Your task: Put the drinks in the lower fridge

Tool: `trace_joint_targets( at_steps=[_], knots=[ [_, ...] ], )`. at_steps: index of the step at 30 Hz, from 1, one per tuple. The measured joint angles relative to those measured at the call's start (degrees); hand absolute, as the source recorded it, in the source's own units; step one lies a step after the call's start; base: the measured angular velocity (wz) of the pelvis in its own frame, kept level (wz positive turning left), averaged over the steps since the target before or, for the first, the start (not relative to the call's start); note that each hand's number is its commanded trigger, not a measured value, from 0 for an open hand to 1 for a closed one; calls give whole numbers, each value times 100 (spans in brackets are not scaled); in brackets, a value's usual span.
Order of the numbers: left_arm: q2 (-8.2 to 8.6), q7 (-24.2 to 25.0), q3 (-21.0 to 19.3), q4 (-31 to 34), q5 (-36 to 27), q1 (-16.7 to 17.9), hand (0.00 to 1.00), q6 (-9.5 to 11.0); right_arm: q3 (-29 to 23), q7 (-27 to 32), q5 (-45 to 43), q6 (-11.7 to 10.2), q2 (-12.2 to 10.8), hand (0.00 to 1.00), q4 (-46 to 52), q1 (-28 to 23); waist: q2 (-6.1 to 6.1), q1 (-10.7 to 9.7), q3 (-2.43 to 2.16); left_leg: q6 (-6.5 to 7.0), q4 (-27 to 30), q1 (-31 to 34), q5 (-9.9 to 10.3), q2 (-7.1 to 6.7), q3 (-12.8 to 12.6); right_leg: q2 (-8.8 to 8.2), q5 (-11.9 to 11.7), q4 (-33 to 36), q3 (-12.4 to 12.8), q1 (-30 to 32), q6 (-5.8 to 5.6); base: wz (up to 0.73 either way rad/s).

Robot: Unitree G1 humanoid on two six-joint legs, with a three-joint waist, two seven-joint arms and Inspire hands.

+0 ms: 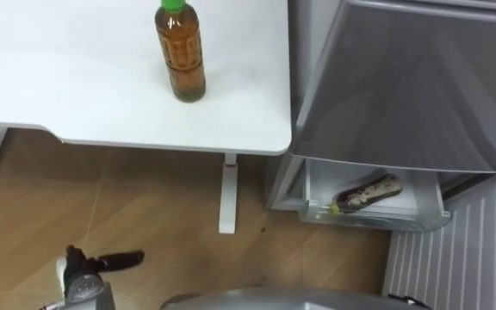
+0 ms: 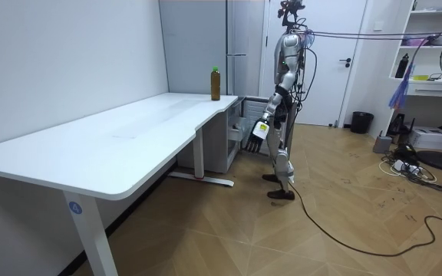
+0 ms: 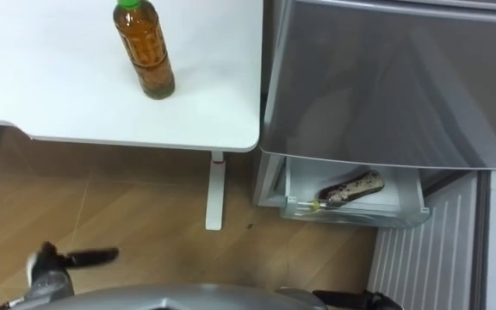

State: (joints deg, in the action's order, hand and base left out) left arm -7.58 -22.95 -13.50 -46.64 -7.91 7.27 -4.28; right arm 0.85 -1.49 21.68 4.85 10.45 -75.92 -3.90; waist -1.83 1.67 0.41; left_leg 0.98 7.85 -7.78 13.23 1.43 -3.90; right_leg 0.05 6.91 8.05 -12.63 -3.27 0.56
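The bottle stands upright on the table, well apart from the left hand, whose fingers are extended and empty. A second bottle lies in the fridge drawer. The right hand is open.

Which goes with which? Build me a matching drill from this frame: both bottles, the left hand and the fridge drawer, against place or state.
Things:
1. green-capped bottle
2. second bottle
3. left hand
4. lower fridge drawer

Place or state:
A. pulled open below the grey fridge door
B. lying on its side in the drawer
C. upright on the white desk
D. over the wood floor, fingers straight

Pairs: 1-C, 2-B, 3-D, 4-A
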Motion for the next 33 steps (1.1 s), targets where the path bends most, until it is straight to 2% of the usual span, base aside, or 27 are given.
trace_joint_targets(
  at_steps=[2, 5, 7, 12, 14, 18, 21, 23, 26, 30, 33],
  knots=[
    [17, -379, -3, 548, -336, 48, 0, 25, -1, 8, -4, -19, -11, 0, 86, -82, -5, 20, -5, 0, -11, -6, 0, 2, -23, 12, 0, 13, 45, 30, 0, -9],
    [19, -856, -10, 1144, -562, 71, 0, 274, -2, -8, -53, -52, -27, 0, 147, -132, 2, 39, -14, 0, -25, -60, 2, 7, -55, 19, 0, 47, 96, 22, 0, -8],
    [19, -1097, -26, 1392, -567, 78, 0, 442, -4, -39, -158, -144, -29, 0, 241, -235, 20, 28, -28, 5, -35, -80, 7, 5, -59, 18, 0, 56, 123, 17, 0, -5],
    [24, -1719, -146, 2388, -584, 184, 0, 556, -192, -54, -288, -209, -48, 0, 327, -406, 47, 33, -67, 6, -42, -112, 16, 8, -120, 25, -2, 81, 157, 23, 1, -6],
    [20, -1959, -112, 2870, -304, 262, 0, 666, -214, -59, -295, -232, -66, 0, 348, -488, 77, 11, -69, 7, -38, -125, 16, 5, -113, 21, -4, 82, 151, 4, 1, 0],
    [20, -2166, -70, 3424, 225, 259, 0, 738, -217, -57, -400, -255, -85, 0, 354, -501, 127, -72, -60, 7, -38, -181, 18, 4, -80, 20, -3, 73, 149, -63, 1, 2],
    [20, -2292, 12, 4094, 568, 262, 0, 744, -218, -62, -562, -287, -84, 0, 430, -506, 142, -152, -58, 7, -23, -163, 18, 2, -48, 20, -3, 77, 148, -63, 2, 1],
    [1, -2309, 175, 4602, 656, 256, 0, 866, -209, -60, -631, -289, -77, 0, 428, -488, 146, -153, -59, 7, -15, -168, 17, 0, -48, 18, -3, 72, 148, -75, 2, 0],
    [-12, -2300, 379, 4844, 775, 250, 0, 957, -206, -53, -625, -290, -78, 0, 401, -437, 148, -163, -53, 7, -15, -171, 17, -3, -54, 17, -2, 60, 154, -77, 1, 0],
    [-6, -2245, 577, 4890, 754, 247, 0, 956, -196, -26, -627, -290, -104, 0, 379, -371, 114, -195, -28, 7, -17, -134, 17, -4, -53, 20, 0, 43, 163, -38, -1, 0],
    [-7, -2087, 660, 4890, 649, 225, 0, 955, -150, -36, -584, -287, -117, 0, 384, -357, 72, -253, -36, 8, -25, -143, 17, -3, -52, 20, 4, 33, 153, -49, -6, 0]
  ],
)
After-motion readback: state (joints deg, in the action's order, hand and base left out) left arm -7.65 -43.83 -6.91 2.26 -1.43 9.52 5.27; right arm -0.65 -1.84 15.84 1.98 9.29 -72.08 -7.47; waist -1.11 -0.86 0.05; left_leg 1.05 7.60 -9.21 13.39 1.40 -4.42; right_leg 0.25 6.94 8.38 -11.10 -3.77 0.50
